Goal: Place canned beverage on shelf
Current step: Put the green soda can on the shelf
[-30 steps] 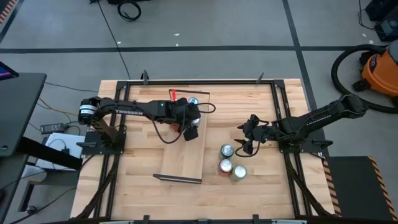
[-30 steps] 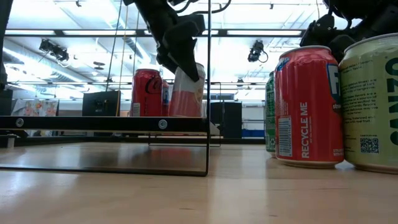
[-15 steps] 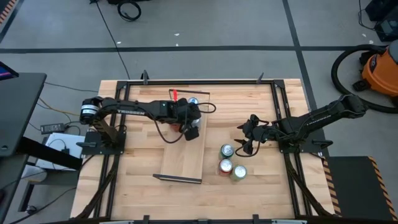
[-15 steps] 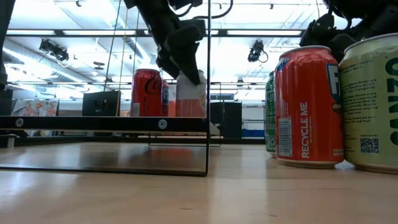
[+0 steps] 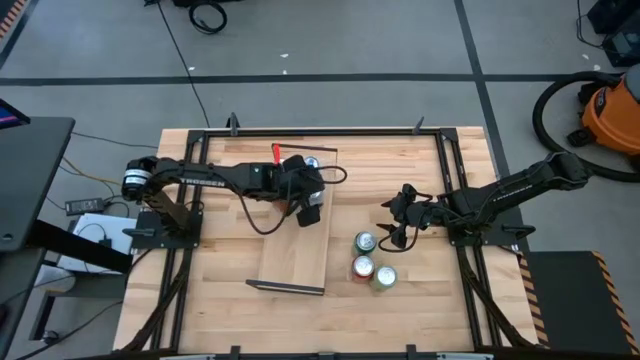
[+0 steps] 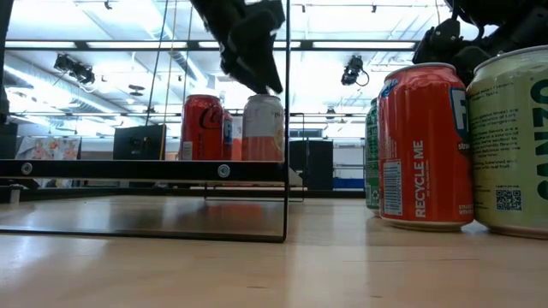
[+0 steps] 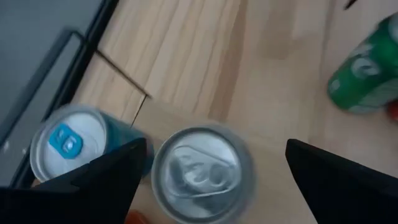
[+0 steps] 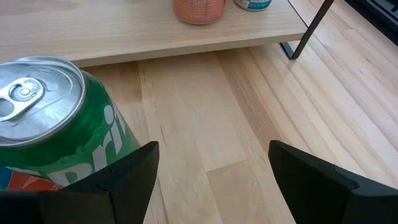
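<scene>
Pink can [image 6: 263, 128] upright on shelf [image 5: 300, 235], centre frame, beside red can [image 6: 202, 127]; left pincer [image 6: 248, 47] just above, fingers spread wide, empty. Right pincer [image 5: 400, 222] centre-right over worktop [image 5: 220, 250], open, holding nothing.

You see the table [image 5: 400, 160] from straight above; the low camera looks level, sharing the shelf [image 5: 300, 240].
</scene>
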Controlling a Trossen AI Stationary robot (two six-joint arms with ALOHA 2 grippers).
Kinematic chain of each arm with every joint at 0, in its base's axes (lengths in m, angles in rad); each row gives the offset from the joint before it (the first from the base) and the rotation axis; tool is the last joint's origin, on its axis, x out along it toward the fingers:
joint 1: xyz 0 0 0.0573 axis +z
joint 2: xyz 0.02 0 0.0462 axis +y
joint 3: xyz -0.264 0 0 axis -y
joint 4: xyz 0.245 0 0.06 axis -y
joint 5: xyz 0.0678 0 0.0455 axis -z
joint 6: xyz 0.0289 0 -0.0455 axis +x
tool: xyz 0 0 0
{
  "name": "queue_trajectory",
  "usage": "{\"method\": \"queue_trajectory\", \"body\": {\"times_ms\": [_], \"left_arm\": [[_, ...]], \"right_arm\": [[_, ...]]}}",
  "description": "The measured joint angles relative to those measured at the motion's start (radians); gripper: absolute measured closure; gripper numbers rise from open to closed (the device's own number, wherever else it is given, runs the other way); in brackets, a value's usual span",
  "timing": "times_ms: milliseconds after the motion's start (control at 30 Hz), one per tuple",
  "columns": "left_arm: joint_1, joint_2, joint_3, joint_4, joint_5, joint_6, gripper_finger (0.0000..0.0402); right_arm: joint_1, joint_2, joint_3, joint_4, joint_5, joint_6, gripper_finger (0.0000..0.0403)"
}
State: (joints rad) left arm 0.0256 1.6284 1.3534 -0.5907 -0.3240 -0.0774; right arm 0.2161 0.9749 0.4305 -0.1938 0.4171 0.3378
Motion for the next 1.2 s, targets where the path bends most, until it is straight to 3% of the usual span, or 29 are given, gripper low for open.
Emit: {"method": "queue_trajectory", "body": {"times_ms": [200, 300, 433, 533, 633, 900, 1033, 1200], "left_arm": [[-0.062, -0.002, 0.067, 0.000, -0.135, 0.076, 0.0005], [-0.100, -0.003, 0.084, 0.047, -0.148, 0.098, 0.0005], [-0.134, 0.008, 0.085, 0.089, -0.073, 0.078, 0.0005], [-0.139, 0.042, 0.085, 0.120, 0.027, 0.037, 0.0005], [-0.151, 0.085, 0.084, 0.163, 0.109, 0.016, 0.0005], [-0.174, 0.178, 0.084, 0.296, 0.121, 0.017, 0.0005], [-0.172, 0.196, 0.082, 0.327, 0.138, 0.016, 0.0005], [-0.168, 0.208, 0.082, 0.346, 0.154, 0.014, 0.0005]], "right_arm": [[0.000, 0.000, 0.000, -0.001, -0.001, 0.000, 0.0089], [0.000, 0.000, 0.000, -0.007, -0.066, 0.008, 0.0089], [0.001, 0.000, 0.000, -0.037, -0.232, 0.051, 0.0089], [0.013, 0.000, 0.000, -0.054, -0.295, 0.065, 0.0089], [0.036, 0.004, 0.000, -0.042, -0.299, 0.048, 0.0089], [0.095, 0.068, 0.000, 0.079, -0.259, -0.034, 0.0089], [0.095, 0.130, 0.000, 0.184, -0.259, -0.087, 0.0089], [0.062, 0.181, 0.000, 0.210, -0.182, -0.097, 0.0089]]}}
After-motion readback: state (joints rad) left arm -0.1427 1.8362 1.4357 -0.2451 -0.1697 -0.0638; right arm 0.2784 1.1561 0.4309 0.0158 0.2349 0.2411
